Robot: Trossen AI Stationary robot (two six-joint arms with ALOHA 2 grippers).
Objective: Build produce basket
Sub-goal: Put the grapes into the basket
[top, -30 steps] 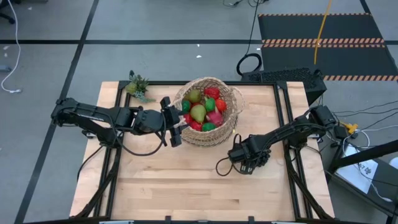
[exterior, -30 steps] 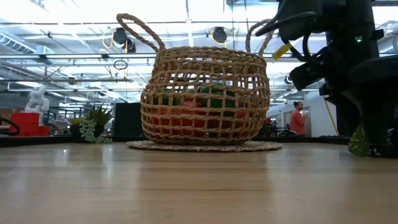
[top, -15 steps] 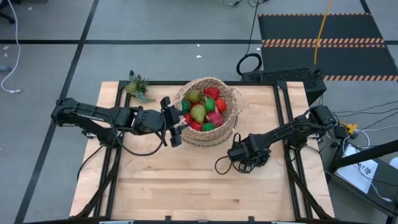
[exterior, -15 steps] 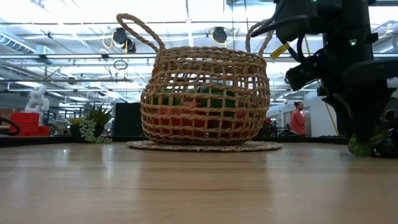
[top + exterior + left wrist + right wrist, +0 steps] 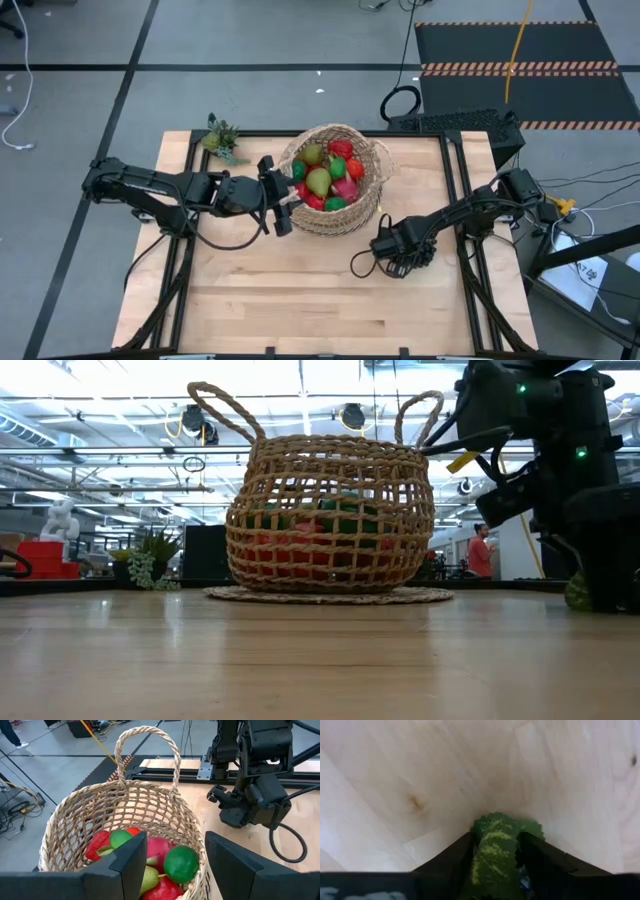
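A pale wooden worktop (image 5: 300, 290) stands on a grey floor marked with dark lines. The basket (image 5: 333, 180) sits at the far middle of the worktop, filled with produce (image 5: 326, 175): red, green and pink pieces. A small spiky plant (image 5: 221, 137) stands at the far left corner. The left gripper (image 5: 283, 195) holds the basket's left rim between its fingers (image 5: 134, 857). The right gripper (image 5: 388, 262) is down on the worktop, just near and right of the basket, its fingers (image 5: 455, 857) closing on a mottled green vegetable (image 5: 492, 850) that rests against the wood.
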